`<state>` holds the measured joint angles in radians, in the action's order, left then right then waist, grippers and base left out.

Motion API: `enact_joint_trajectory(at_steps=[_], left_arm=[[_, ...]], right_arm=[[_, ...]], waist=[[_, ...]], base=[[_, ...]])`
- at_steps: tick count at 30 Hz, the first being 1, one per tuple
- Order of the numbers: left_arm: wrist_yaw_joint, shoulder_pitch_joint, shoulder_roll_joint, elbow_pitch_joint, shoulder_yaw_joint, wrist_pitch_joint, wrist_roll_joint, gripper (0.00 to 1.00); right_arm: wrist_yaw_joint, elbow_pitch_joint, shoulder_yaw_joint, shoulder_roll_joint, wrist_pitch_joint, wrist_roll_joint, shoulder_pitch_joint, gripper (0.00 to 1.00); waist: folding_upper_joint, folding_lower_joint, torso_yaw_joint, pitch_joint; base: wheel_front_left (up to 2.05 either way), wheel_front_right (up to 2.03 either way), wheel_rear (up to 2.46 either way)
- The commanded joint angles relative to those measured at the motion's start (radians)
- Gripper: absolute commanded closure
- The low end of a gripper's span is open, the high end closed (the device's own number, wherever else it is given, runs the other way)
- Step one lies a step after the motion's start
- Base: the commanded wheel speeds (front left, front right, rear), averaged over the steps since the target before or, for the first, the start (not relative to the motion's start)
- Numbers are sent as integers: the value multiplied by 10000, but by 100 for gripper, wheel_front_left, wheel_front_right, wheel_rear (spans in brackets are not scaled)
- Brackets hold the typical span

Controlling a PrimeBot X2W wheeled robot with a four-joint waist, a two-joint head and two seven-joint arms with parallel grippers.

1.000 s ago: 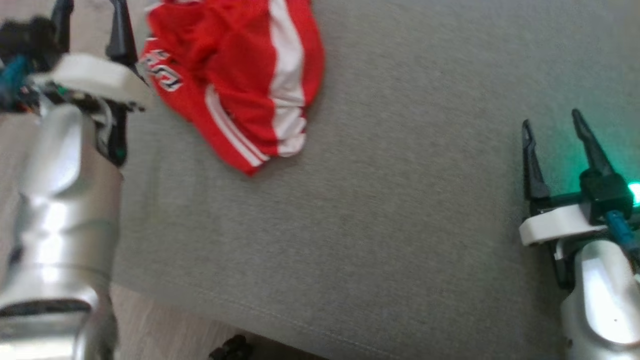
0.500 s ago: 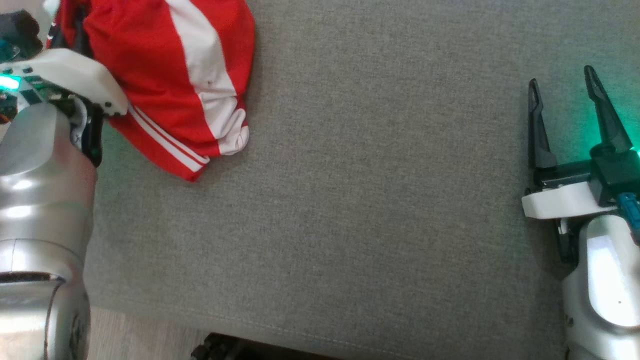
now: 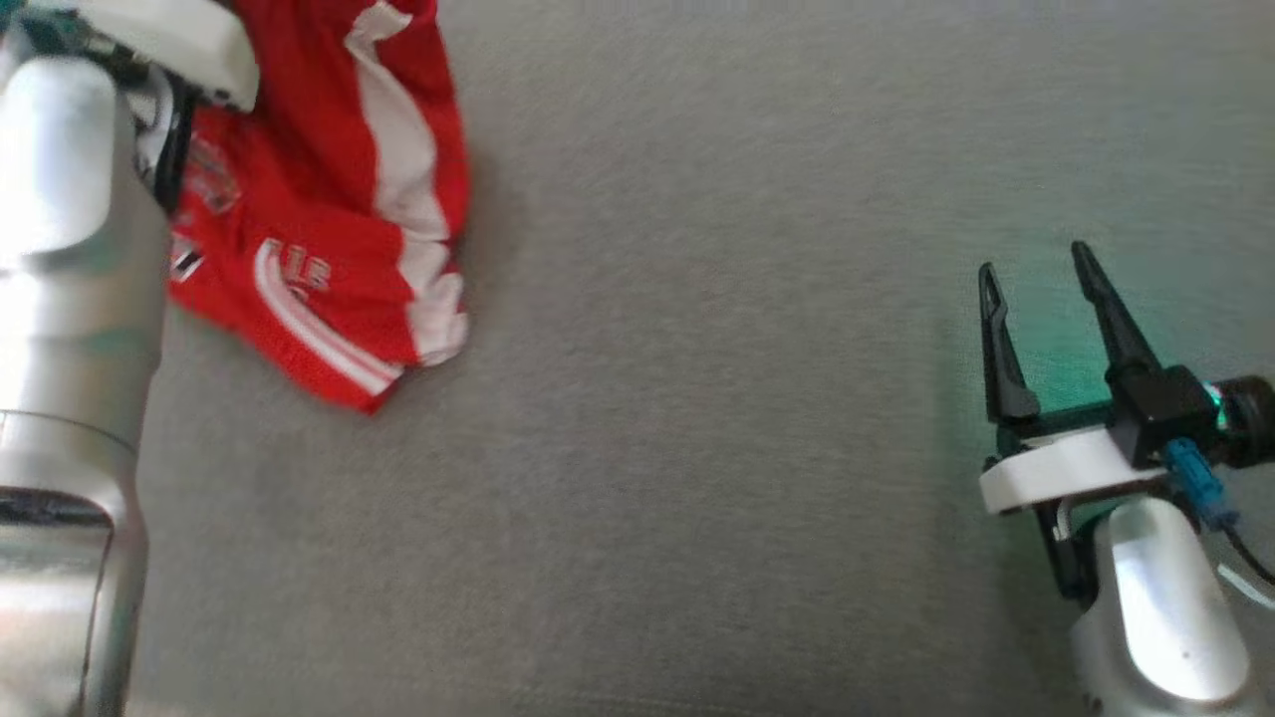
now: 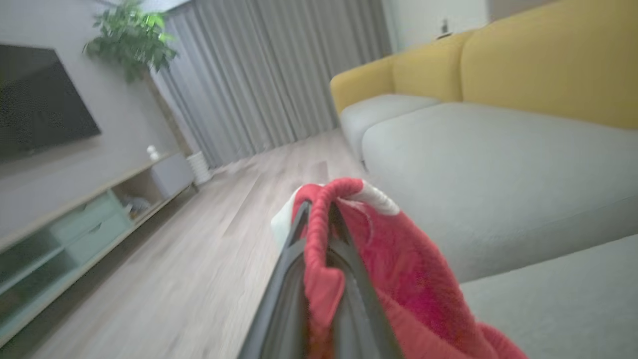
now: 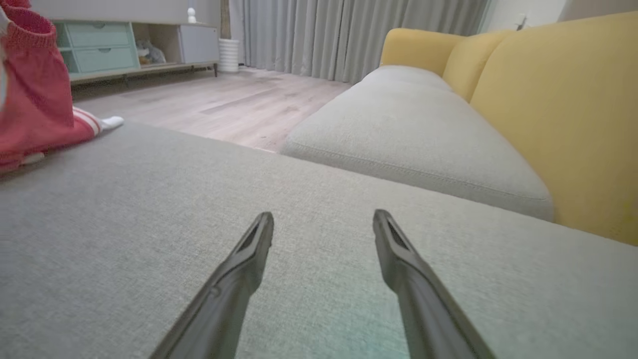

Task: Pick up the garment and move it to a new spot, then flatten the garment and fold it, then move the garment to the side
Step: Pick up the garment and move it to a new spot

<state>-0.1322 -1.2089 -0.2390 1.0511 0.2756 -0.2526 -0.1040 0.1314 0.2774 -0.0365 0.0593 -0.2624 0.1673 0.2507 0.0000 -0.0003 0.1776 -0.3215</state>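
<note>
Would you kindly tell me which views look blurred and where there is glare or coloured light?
Head view: garment motion-smeared, glare on the left forearm, green glow on the cushion by the right gripper. Left wrist view: soft throughout. Right wrist view: sharpest, fingers crisp.

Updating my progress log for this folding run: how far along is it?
Done: the left gripper is shut on the red garment. In hand: the pickup; it hangs with its lower end on the grey cushion. Left: placing it elsewhere, flattening, folding, moving aside. The right gripper is open, empty.
</note>
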Motion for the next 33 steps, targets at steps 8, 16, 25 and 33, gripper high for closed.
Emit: enact_joint_trajectory(at_steps=[8,16,25,33], left_arm=[[17,-1026,-178,-1588,1161,253,-250,100],[35,-1659,176,-2033,1355,898,-690,100],[27,714,690,-681,831,1180,-2212,100],[176,4494,1142,205,669,-5,-2906,0]], right_arm=[[-7,-160,831,-89,6,-1211,-852,0],[-7,-369,1576,-90,6,-2255,-828,0],[-7,-478,1808,-90,6,-2684,-725,0],[-7,-221,1656,-91,6,-2366,-1013,0]], waist=[[0,3,-3526,2163],[0,3,-5409,1721],[0,3,-5867,1035],[0,3,-5136,1132]], base=[[0,0,0],[0,0,0],[0,0,0],[0,0,0]])
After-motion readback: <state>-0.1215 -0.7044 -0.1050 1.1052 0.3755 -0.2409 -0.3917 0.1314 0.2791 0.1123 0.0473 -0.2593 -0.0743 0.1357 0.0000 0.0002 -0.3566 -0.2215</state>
